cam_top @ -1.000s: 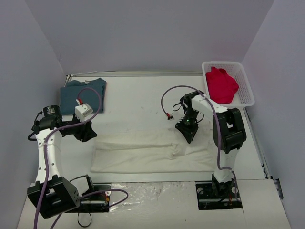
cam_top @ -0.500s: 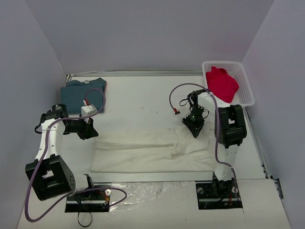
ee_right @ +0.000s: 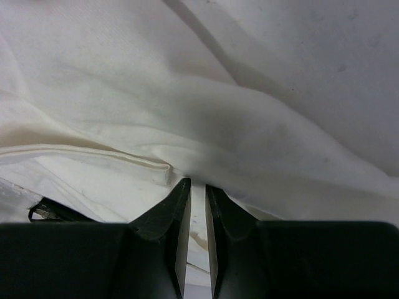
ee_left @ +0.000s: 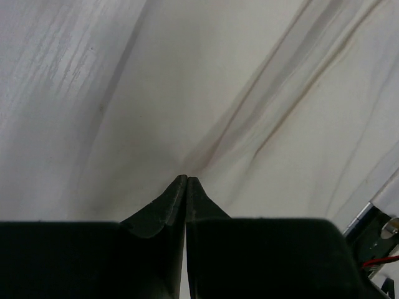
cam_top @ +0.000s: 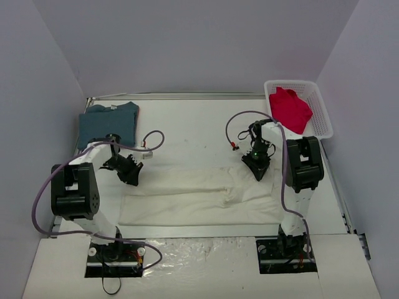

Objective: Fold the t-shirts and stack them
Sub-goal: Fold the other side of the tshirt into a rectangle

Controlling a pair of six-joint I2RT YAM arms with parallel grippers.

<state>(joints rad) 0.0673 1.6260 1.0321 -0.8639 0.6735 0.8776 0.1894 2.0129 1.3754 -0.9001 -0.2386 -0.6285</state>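
The cream-white t-shirt (cam_top: 193, 199) lies folded into a long band across the near part of the table. My left gripper (cam_top: 129, 172) is at its far left corner. In the left wrist view the jaws (ee_left: 187, 178) are pressed together, and creases in the cloth (ee_left: 187, 93) run out from the tips. My right gripper (cam_top: 259, 168) is at the shirt's far right edge. In the right wrist view its jaws (ee_right: 198, 182) stand narrowly apart with a fold of the cloth (ee_right: 218, 112) between them. The teal-blue t-shirt (cam_top: 109, 121) lies folded at the far left. The red t-shirt (cam_top: 288, 111) lies in the basket.
The white lattice basket (cam_top: 325, 119) stands at the far right corner against the right wall. Purple cables loop from both arms over the table. The two arm bases sit on plates at the near edge.
My left arm came down onto the cream shirt's far left corner. My right gripper shifted a little right and back along the shirt's far edge.
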